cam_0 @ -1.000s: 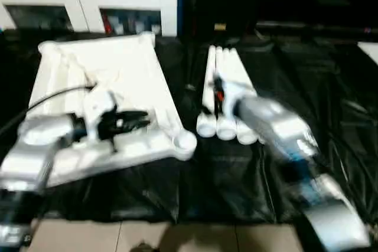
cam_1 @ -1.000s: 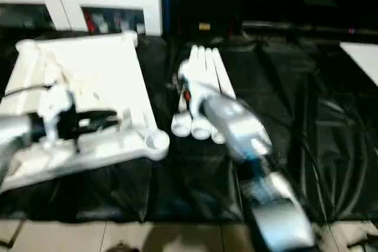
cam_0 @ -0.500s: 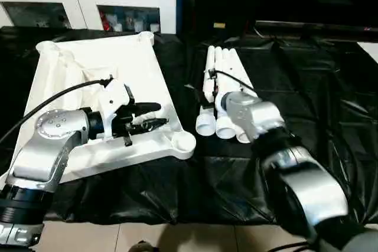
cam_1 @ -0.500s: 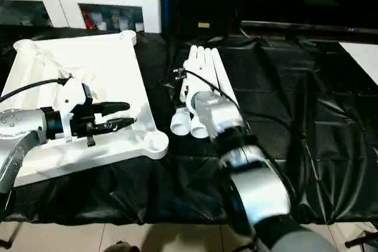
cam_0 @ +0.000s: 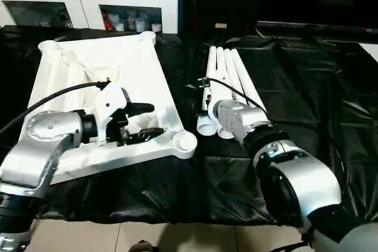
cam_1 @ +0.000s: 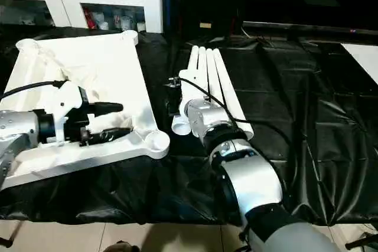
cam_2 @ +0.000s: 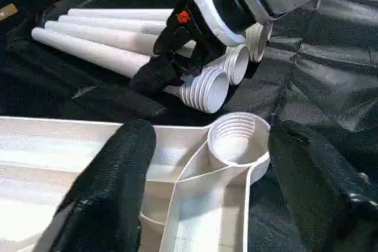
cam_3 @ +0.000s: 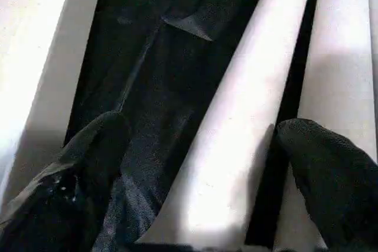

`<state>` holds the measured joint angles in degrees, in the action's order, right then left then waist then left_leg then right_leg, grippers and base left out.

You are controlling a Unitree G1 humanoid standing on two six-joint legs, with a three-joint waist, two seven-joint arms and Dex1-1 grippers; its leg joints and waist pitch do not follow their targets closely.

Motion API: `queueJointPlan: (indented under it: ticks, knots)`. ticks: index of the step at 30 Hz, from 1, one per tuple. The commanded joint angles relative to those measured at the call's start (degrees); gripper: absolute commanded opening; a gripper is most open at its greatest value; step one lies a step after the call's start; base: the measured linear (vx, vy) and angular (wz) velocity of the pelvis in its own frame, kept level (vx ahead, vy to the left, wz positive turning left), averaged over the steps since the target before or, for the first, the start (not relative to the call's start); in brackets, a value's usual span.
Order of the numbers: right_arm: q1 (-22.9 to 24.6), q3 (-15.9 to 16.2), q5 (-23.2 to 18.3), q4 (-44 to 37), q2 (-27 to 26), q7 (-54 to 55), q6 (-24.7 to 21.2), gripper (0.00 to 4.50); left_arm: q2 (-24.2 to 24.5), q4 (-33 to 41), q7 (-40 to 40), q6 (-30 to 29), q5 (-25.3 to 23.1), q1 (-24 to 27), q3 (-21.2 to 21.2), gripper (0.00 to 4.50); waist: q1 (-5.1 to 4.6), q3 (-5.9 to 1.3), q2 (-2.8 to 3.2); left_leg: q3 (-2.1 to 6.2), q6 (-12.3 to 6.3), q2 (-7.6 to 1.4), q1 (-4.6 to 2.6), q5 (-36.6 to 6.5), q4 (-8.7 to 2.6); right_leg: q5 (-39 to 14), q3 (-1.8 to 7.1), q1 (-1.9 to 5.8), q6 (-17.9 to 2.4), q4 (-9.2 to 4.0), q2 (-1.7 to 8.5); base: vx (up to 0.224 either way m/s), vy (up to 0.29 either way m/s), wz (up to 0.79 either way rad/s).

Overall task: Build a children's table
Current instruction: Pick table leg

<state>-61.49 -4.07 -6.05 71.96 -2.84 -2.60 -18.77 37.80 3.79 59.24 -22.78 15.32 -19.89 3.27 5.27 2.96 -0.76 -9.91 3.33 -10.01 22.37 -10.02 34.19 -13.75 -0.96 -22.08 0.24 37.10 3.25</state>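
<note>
Hovering over our upturned tabletop (cam_0: pixel 112 69), our left gripper (cam_0: pixel 150 120) spreads near its corner socket (cam_2: pixel 236 140); our right gripper (cam_3: pixel 201 163) straddles one leg (cam_3: pixel 236 122), fingers wide.

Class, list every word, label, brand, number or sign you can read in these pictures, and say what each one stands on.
None can be read.
Yellowish tag on the dark surface beyond the legs: too small to read.
Items behind the cabinet's glass doors: too blurred to read.
Tabletop, left gripper and right gripper: no lettering seen.
</note>
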Motion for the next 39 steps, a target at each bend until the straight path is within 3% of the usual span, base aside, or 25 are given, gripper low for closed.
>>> queueJointPlan:
  ticks: [1, 3, 7, 9, 15, 23, 25, 33, 36, 39]
  knots:
    - [-0.9, -0.7, 0.3, 1.4, 0.3, -0.3, 0.7, 4.50, 0.9, 1.2, 0.3, -0.6, 0.1, 0.3, -0.2, 3.80, 0.15, -3.82, 0.80, 0.62, 3.74, -2.46, -1.52, -7.9, -4.16, 4.3, 1.74, 1.77, -11.1, -3.05, 4.07, 0.000, 0.000, 0.00]
    - [-1.2, -1.5, -0.4, 2.4, 0.4, -1.9, 0.1, 4.50, 1.2, 1.0, 0.5, -0.4, 0.1, 0.0, 0.0, 4.12, 0.15, -3.86, 0.86, 0.62, 3.60, -2.46, -1.56, -7.9, -4.12, 4.7, 1.70, 1.77, -11.1, -3.02, 3.98, 0.000, 0.000, 0.00]
    - [-1.7, -3.6, -1.9, 3.4, 0.9, -3.1, -1.0, 4.50, 1.6, 1.2, 0.9, -0.9, 0.3, -0.6, 0.2, 4.30, 0.19, -3.80, 0.81, 0.60, 3.68, -2.53, -1.62, -8.8, -4.18, 3.8, 1.72, 1.75, -11.4, -3.04, 4.01, 0.000, 0.000, 0.00]
    - [-1.9, -5.0, -2.8, 4.0, 1.6, -3.3, -2.0, 4.22, 2.0, 1.2, 1.5, -1.1, 0.4, -1.1, 0.4, 4.50, 0.39, -3.75, 0.63, 0.61, 3.47, -2.55, -1.56, -8.4, -4.22, 3.5, 1.70, 1.81, -11.5, -3.07, 4.06, 0.000, 0.000, 0.00]
    - [-2.2, -5.8, -2.8, 5.1, 2.5, -4.0, -4.5, 3.86, 2.9, 2.1, 2.1, -2.4, 0.5, -1.8, 1.0, 4.50, 0.81, -3.84, 0.55, 0.52, 3.59, -2.55, -1.60, -7.7, -4.11, 4.6, 1.60, 1.75, -11.7, -2.94, 4.02, 0.000, 0.000, 0.00]
    - [-1.1, -8.0, -3.1, 6.0, 3.8, -3.5, -7.6, 3.21, 3.7, 3.4, 2.9, -3.7, 0.8, -1.4, 1.6, 4.50, 1.56, -3.69, 0.26, 0.49, 4.59, -2.68, -1.70, -9.9, -4.42, 0.5, 1.67, 1.40, -11.0, -3.20, 4.19, 0.000, 0.000, 0.00]
    - [-0.5, -7.1, -2.0, 6.1, 4.6, -3.8, -8.3, 2.90, 4.3, 4.3, 3.3, -4.3, 0.8, -0.9, 1.8, 4.50, 1.49, -3.69, 0.16, 0.55, 5.00, -2.69, -1.75, -10.4, -4.51, 0.2, 1.59, 1.37, -10.7, -3.20, 4.09, 0.000, 0.000, 0.00]
    - [-0.6, -6.8, -0.3, 6.1, 5.1, -4.9, -9.4, 2.39, 4.8, 5.6, 4.2, -6.7, 2.2, -1.2, 2.1, 4.50, 1.40, -3.66, -0.19, 0.50, 5.28, -2.64, -1.66, -10.0, -4.45, 0.8, 1.63, 1.44, -10.8, -3.18, 4.09, 0.000, 0.000, 0.00]
    - [-0.7, -7.5, -0.8, 6.0, 5.4, -4.8, -9.2, 2.06, 4.1, 5.0, 3.2, -5.7, 1.4, -2.0, 2.6, 4.50, 1.36, -3.66, -0.15, 0.49, 5.42, -2.65, -1.70, -10.3, -4.46, 0.8, 1.63, 1.39, -10.8, -3.19, 4.06, 0.000, 0.000, 0.00]
    - [-1.1, -8.4, -1.7, 5.8, 5.5, -5.3, -8.4, 2.01, 2.4, 4.0, 0.1, -4.3, -0.2, -2.4, 2.5, 4.50, 1.31, -3.70, -0.23, 0.53, 5.54, -2.74, -1.77, -10.8, -4.46, 0.9, 1.72, 1.46, -10.6, -3.27, 4.14, 0.000, 0.000, 0.00]
